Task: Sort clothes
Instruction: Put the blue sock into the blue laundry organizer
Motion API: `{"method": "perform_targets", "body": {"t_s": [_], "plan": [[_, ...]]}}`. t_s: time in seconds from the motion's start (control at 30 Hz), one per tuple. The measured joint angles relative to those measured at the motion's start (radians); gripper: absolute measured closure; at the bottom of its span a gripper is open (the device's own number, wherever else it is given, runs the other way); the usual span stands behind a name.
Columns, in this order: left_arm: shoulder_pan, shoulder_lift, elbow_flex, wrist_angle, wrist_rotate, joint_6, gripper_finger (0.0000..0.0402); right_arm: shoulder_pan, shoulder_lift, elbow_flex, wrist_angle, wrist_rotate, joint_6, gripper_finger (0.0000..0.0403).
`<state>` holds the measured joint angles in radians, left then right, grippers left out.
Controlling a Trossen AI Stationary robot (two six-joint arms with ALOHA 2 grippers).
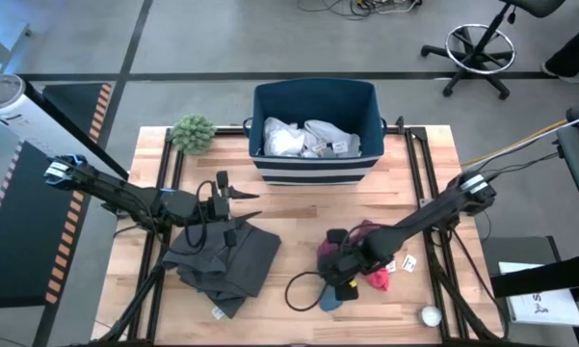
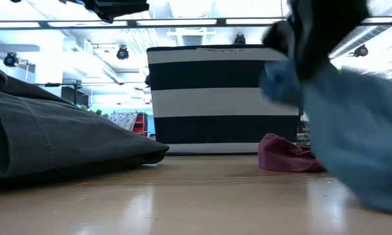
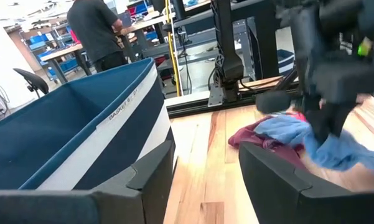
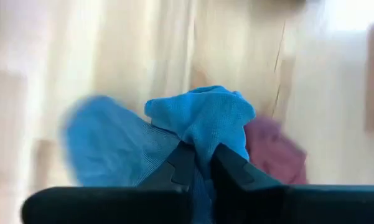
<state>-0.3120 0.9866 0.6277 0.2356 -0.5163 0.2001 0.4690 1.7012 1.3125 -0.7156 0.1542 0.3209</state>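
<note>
My right gripper (image 1: 339, 265) is shut on a turquoise-blue garment (image 4: 199, 124) over the near right of the table. A maroon garment (image 1: 374, 278) lies crumpled on the wood right beside it, also in the low view (image 2: 284, 153). A dark grey garment (image 1: 226, 260) lies spread on the near left. My left gripper (image 1: 246, 202) hovers open above its far edge and holds nothing. White clothes (image 1: 308, 140) lie in the navy striped bin (image 1: 316, 169) at the far middle. My right gripper pinches a bunched fold of the blue garment (image 4: 202, 140) between its two fingers. The fingers slant steeply down from above. The cloth hangs slack below them (image 3: 327, 146), and its lower part trails to the table next to the maroon garment.
A green fuzzy ball plant (image 1: 193, 132) stands at the far left, next to the bin. A black cable loop (image 1: 303, 289) hangs from my right arm, and small white bits (image 1: 429, 313) lie near the front edge. Black frame rails (image 1: 426, 183) run along both sides. A person (image 3: 96, 31) stands beyond the table.
</note>
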Motion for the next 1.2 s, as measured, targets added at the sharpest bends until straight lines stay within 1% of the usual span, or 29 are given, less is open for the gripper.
{"method": "perform_targets", "body": {"t_s": [0.07,0.13,0.27,0.33,0.43,0.53,0.67,0.8,0.93,1.0,1.13,1.2], "plan": [[-0.001,-0.001,0.000,-0.001,0.000,0.000,0.0231,0.000,-0.035,0.033,-0.011,0.018,-0.024,0.0398],[-0.003,-0.001,0.000,-0.010,0.000,0.000,0.0230,-0.001,-0.070,0.069,-0.012,0.061,-0.054,0.0397],[-0.006,-0.001,0.000,-0.016,0.001,0.000,0.0227,-0.026,-0.145,0.127,-0.013,0.205,-0.126,0.0398],[-0.008,-0.001,0.000,-0.014,0.001,0.000,0.0226,-0.052,-0.188,0.144,-0.018,0.289,-0.150,0.0398],[-0.008,-0.001,0.000,-0.010,0.001,0.000,0.0229,-0.110,-0.250,0.161,-0.010,0.381,-0.184,0.0399],[-0.008,-0.001,0.000,-0.011,0.001,0.000,0.0235,-0.188,-0.307,0.174,0.023,0.432,-0.239,0.0399],[-0.008,-0.001,0.000,-0.011,0.002,0.000,0.0242,-0.309,-0.364,0.174,0.138,0.427,-0.345,0.0399],[-0.008,0.001,0.000,-0.004,0.002,-0.009,0.0248,-0.428,-0.395,0.174,0.272,0.408,-0.462,0.0400],[-0.008,0.007,0.000,0.044,0.002,-0.038,0.0250,-0.548,-0.406,0.174,0.429,0.348,-0.551,0.0400],[-0.008,0.010,0.000,0.059,0.003,-0.035,0.0256,-0.608,-0.405,0.174,0.476,0.326,-0.582,0.0400],[-0.005,0.010,0.000,0.063,0.014,-0.029,0.0296,-0.731,-0.383,0.174,0.518,0.254,-0.601,0.0400],[0.004,0.010,0.000,0.062,0.061,-0.028,0.0327,-0.785,-0.365,0.173,0.519,0.225,-0.601,0.0400]]}}
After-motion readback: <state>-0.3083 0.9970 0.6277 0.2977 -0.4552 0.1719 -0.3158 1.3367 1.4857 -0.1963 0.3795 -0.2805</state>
